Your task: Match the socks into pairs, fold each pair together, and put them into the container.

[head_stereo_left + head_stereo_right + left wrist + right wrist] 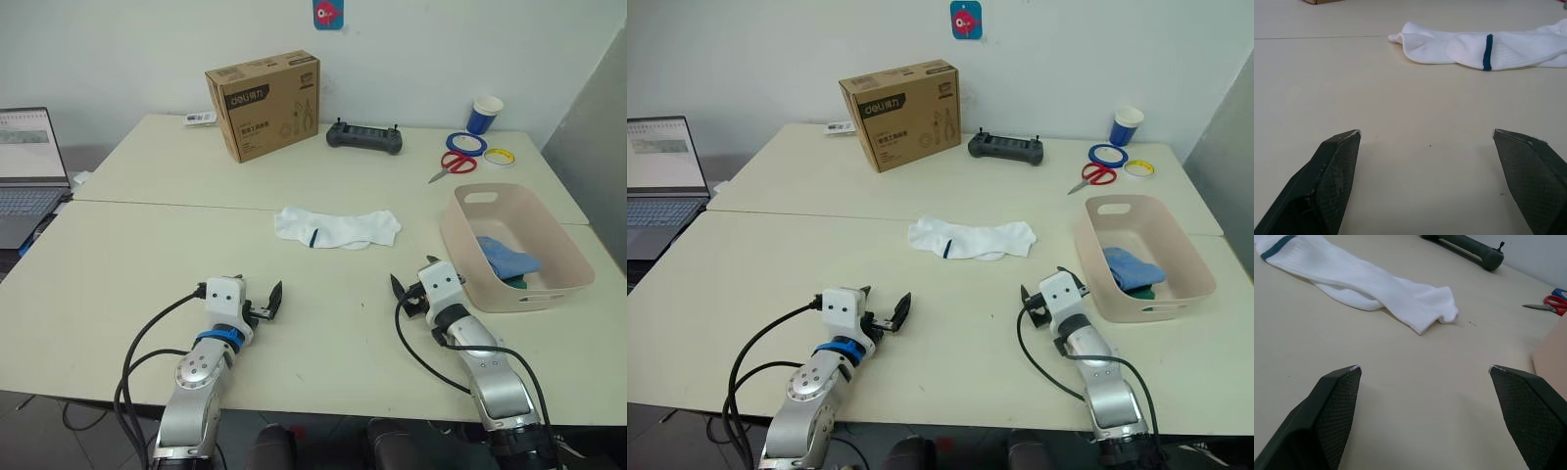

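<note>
Two white socks (338,227) with a dark band lie overlapping at the middle of the table, also seen as white socks (1484,46) ahead of the left fingers. The pale pink container (509,299) stands at the right and holds a light blue sock (507,258) over a dark green one (517,283). My left gripper (257,294) is held open just above the table, near and left of the white socks. My right gripper (413,277) is open too, just left of the container. Nothing lies between either pair of fingers.
At the back stand a brown cardboard box (263,104), a black controller (364,138), red scissors (449,164), tape rolls (466,144) and a blue cup (484,114). A laptop (27,166) sits at the far left. A seam (176,203) crosses the table.
</note>
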